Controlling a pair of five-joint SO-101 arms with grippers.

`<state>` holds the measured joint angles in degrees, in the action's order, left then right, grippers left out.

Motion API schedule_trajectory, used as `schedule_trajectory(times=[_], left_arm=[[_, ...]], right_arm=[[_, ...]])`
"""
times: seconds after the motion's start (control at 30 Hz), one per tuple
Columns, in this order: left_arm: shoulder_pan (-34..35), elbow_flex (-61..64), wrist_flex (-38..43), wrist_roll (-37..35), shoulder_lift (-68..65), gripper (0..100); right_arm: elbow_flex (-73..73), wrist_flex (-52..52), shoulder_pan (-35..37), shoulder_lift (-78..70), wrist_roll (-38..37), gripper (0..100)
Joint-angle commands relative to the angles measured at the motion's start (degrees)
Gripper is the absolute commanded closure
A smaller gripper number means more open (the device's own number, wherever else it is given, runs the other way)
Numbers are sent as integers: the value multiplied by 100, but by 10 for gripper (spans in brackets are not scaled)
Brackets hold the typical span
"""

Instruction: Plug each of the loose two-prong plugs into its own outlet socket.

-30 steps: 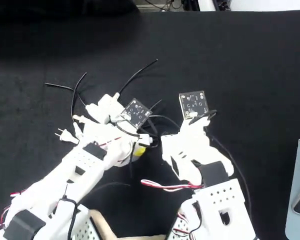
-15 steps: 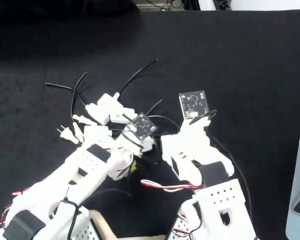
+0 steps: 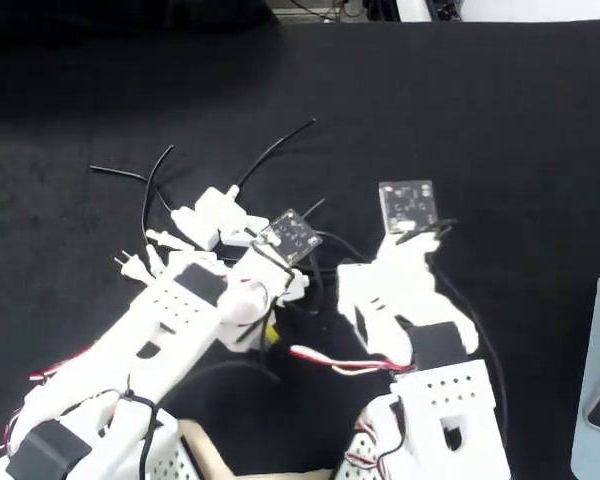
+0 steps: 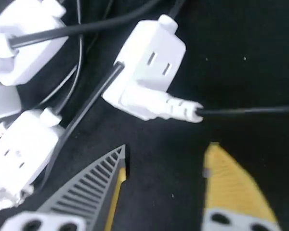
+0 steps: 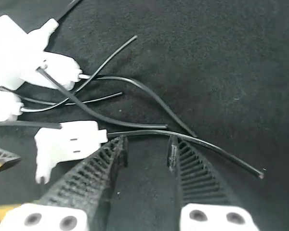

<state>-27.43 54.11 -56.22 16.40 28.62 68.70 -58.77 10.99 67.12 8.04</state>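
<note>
White outlet sockets (image 3: pixel 220 212) cluster among black cords (image 3: pixel 270 150) on the table (image 3: pixel 500 120).
The left gripper (image 4: pixel 167 149) hangs spread wide over one socket (image 4: pixel 151 60) that seems to carry a plug. The right gripper (image 5: pixel 147 140) gapes beside the same one. A loose two-prong plug (image 3: pixel 128 266) lies at the cluster's left.

The black table (image 3: pixel 500 120) bears white outlet sockets (image 4: pixel 151 60), a two-prong plug (image 3: pixel 130 267) and black cords (image 3: pixel 275 150).

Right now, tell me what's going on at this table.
Two robot arms sit over a black table strewn with sockets and cords. The left claw hangs open above an outlet socket, holding nothing. The right claw is open over a black cord, beside the same socket. A two-prong plug lies loose.
</note>
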Motion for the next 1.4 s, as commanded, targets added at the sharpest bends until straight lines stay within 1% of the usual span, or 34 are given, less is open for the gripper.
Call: schedule_trajectory(times=[0.0,0.13,0.2,0.3,0.4,0.53,0.63,0.77,0.87,1.0,1.07,1.17,1.3,1.37], left_arm=[[286,-734,-527,-123,97,658],[708,-1077,-598,-149,97,658],[831,-1182,-589,-149,97,658],[822,-1226,-519,-149,88,653],[602,-1042,-79,-176,26,653],[330,-426,835,-176,18,653],[75,-75,1231,-176,18,655],[4,180,1635,-176,-18,658],[13,180,1873,-185,-387,658],[-22,-57,2154,-193,-1371,661],[-31,-347,2031,-193,-1749,709],[-22,-637,1749,-185,-1811,824],[-48,-646,1521,-149,-1363,944],[-48,-646,1240,-149,-949,975]], right_arm=[[-127,105,-589,101,26,857],[-391,62,-1020,101,26,857],[-409,62,-1046,101,26,857],[-382,62,-1046,101,26,857],[-382,70,-1037,101,26,857],[-382,70,-1037,101,26,858],[-382,70,-1037,101,26,859],[-365,62,-826,101,53,860],[-277,62,-624,101,53,860],[-268,79,-642,101,53,860],[-268,70,-642,101,53,860],[-259,70,-642,101,53,860],[-259,79,-642,101,53,860],[-259,79,-642,101,53,860]])
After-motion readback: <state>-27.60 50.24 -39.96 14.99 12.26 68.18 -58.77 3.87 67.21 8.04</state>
